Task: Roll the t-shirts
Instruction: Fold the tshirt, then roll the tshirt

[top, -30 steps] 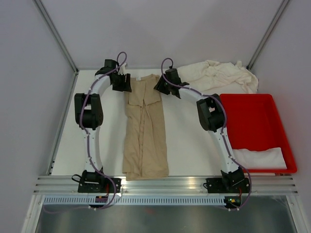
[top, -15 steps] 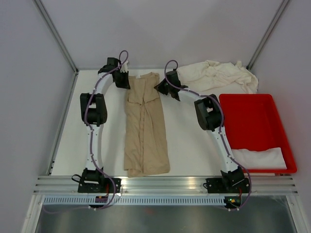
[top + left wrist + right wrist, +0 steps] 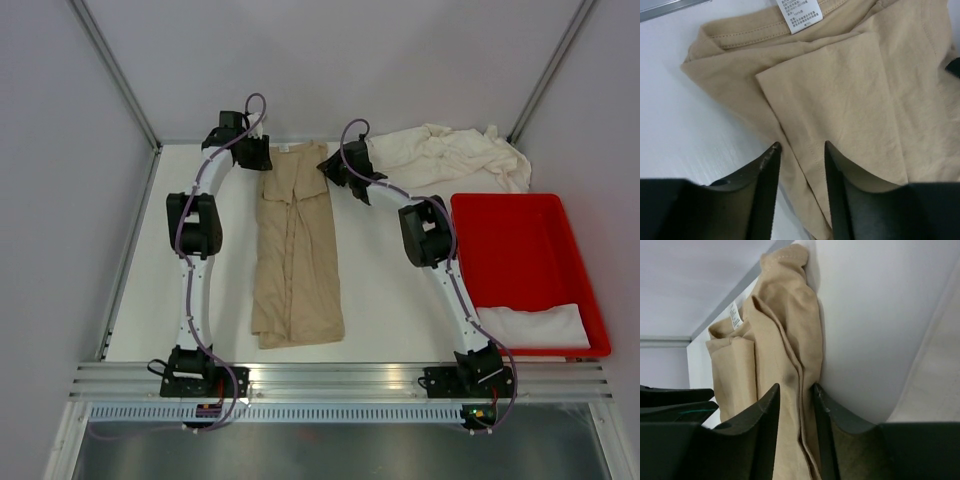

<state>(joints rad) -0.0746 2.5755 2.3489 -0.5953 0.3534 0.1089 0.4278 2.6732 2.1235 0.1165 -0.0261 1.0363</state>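
The tan t-shirt (image 3: 295, 250) lies folded into a long strip down the table's middle, its collar at the far end. My left gripper (image 3: 256, 160) is open at the collar end's left edge. In the left wrist view the tan fabric (image 3: 855, 85) with its white neck label (image 3: 801, 15) shows beyond the open jaws of the gripper (image 3: 801, 147). My right gripper (image 3: 330, 168) is open at the right edge. In the right wrist view the gripper (image 3: 796, 390) has bunched folds of the shirt (image 3: 780, 330) between its open jaws. Cream-white t-shirts (image 3: 450, 155) lie heaped at the back right.
A red tray (image 3: 520, 202) stands at the right, holding a folded white garment (image 3: 535, 325) at its near end. The enclosure's back wall is close behind both grippers. The aluminium rail (image 3: 340, 375) runs along the table's near edge.
Both grippers have moved toward the back wall, dragging the tan t-shirt with them. Its near hem has slid away from the table's front edge and the strip has straightened.
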